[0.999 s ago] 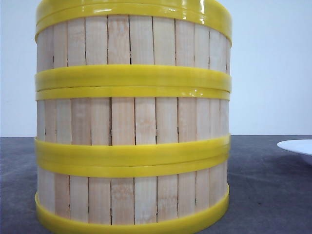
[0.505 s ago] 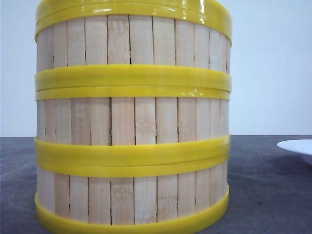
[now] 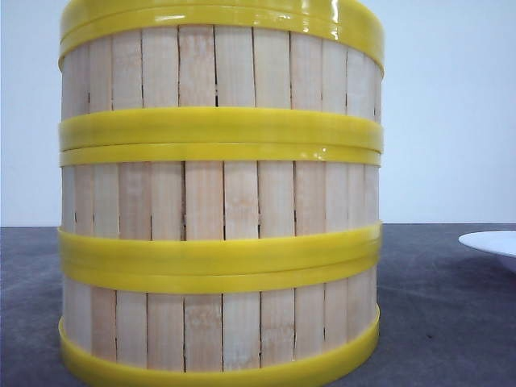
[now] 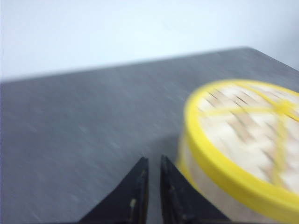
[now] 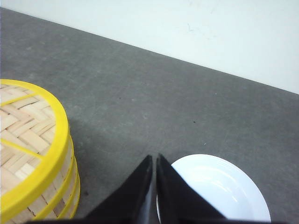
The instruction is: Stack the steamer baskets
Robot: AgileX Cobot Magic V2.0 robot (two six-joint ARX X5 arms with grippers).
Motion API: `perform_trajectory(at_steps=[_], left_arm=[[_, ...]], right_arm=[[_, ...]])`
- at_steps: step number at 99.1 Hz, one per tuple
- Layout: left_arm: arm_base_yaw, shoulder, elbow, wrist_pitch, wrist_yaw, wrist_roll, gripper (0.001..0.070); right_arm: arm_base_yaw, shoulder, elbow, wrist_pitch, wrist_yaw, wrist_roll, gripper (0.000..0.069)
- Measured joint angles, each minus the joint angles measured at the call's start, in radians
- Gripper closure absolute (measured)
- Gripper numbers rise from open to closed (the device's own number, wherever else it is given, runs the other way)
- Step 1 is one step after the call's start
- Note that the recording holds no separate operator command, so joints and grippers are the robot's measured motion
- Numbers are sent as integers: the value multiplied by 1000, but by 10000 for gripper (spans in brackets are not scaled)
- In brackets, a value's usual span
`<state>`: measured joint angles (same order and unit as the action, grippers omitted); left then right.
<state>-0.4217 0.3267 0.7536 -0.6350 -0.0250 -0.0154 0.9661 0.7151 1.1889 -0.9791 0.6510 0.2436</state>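
Baskets (image 3: 219,201) stacked three high; plate (image 5: 219,191) near, apart; tools (image 5: 154,161) closed.

Dark grey worktop (image 3: 451,322), matte, faintly speckled. Plain white wall (image 3: 451,113) directly behind the worktop, meeting its far edge in a straight line. Even, soft light; wall has faint marks, otherwise bare.

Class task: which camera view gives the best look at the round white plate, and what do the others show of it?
The right wrist view: the round white plate lies nearly whole on the grey table, beside the right gripper. The front view catches only its rim at the frame's edge. The left wrist view does not show it.
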Motion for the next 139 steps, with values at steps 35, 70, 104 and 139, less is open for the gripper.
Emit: perform_trajectory(at_steps=[35,70,104,139], left_arm=[[299,-88,-385,384,-2,39,691],[394,-298,-670,438,-32,42,691],[415,-322,-721,454,-56,-32,691],[415,-322,-721,454,-55,-86,691]], right_arm=[[0,0,0,0,0,0,681],[0,0,0,0,0,0,681],[0,0,0,0,0,0,681],[0,0,0,0,0,0,681]])
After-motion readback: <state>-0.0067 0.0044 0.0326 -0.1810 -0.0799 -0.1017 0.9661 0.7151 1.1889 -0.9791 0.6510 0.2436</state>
